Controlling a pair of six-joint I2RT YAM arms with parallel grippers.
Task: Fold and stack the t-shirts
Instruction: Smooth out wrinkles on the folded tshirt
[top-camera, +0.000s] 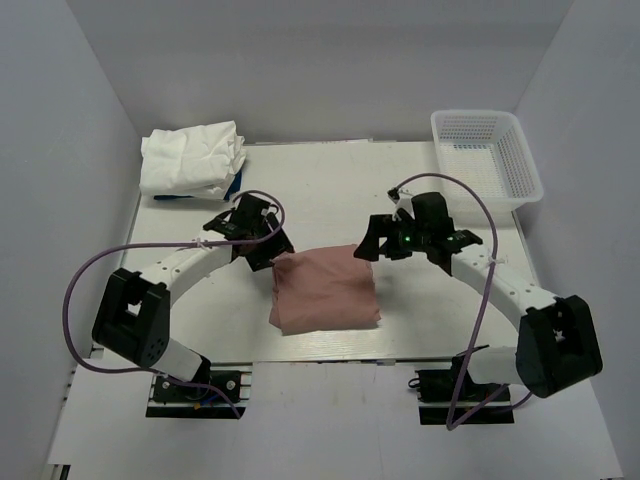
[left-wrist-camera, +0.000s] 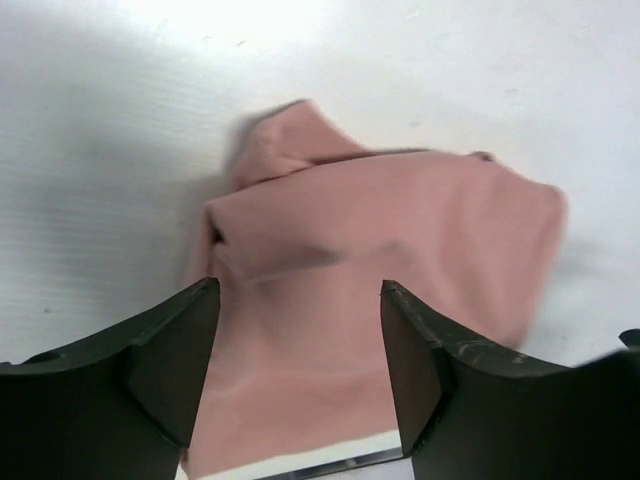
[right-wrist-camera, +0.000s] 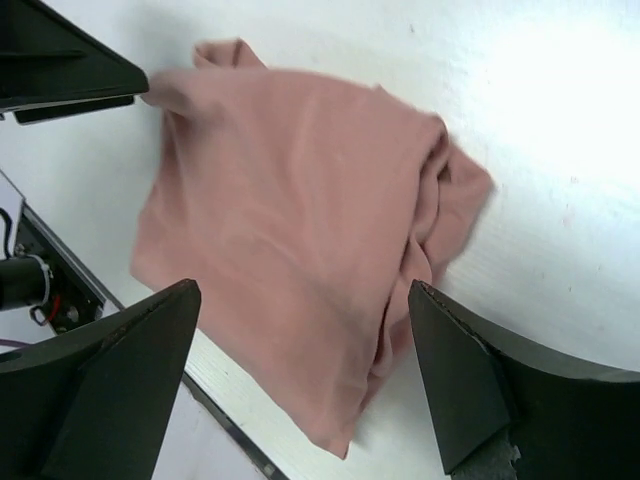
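Between grey walls (top-camera: 60, 150), white table (top-camera: 330, 190), pink t-shirt (top-camera: 325, 290)

Right hand (right-wrist-camera: 302, 290) spread wide over folded pink t-shirt (right-wrist-camera: 290, 200), white table (right-wrist-camera: 560, 150).

The pink t-shirt (top-camera: 325, 290) is soft matt cloth, smooth on top and gently creased at its edges. The white t-shirts (top-camera: 190, 158) are matt cloth too, but heavily crumpled. The desk (top-camera: 330, 190) is a smooth white surface with a faint sheen, the basket (top-camera: 485, 150) is white plastic mesh, and the left tool (left-wrist-camera: 300, 370) has matt black fingers (left-wrist-camera: 440, 370) that look like hard plastic, lightly scuffed along the edges.
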